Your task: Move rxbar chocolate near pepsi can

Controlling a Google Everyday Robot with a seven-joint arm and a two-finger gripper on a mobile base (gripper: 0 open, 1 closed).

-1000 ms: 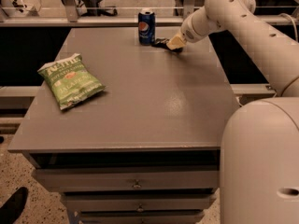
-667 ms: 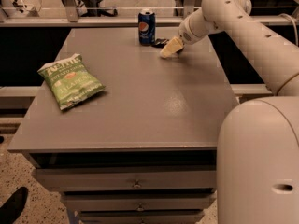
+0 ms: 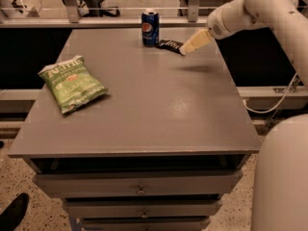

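My pincer (image 3: 184, 49), wide or narrow I cannot tell, hangs at the snack bar (image 3: 168, 44) lying beside the soda can (image 3: 150, 28).

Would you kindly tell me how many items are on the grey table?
3: the green chip bag at the left, the pepsi can at the far edge, the rxbar chocolate beside it, by the gripper. None seems hidden.
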